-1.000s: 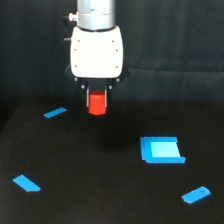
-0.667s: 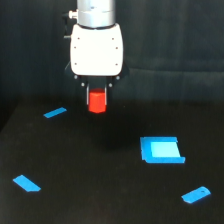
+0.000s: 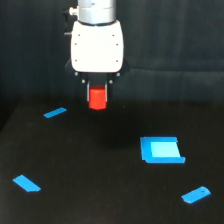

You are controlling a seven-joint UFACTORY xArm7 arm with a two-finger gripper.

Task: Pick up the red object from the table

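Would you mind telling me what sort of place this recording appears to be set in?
Most likely a lab test bench for robot manipulation. A white gripper holds a red object above a plain black table, flat blue pieces lie scattered on it, and a dark curtain-like backdrop hangs behind.

Setting: you are looking at a robot lab test bench. Evidence: plain matte black table, dark curtain backdrop, white arm housing, scattered flat blue pieces; no household furnishings.
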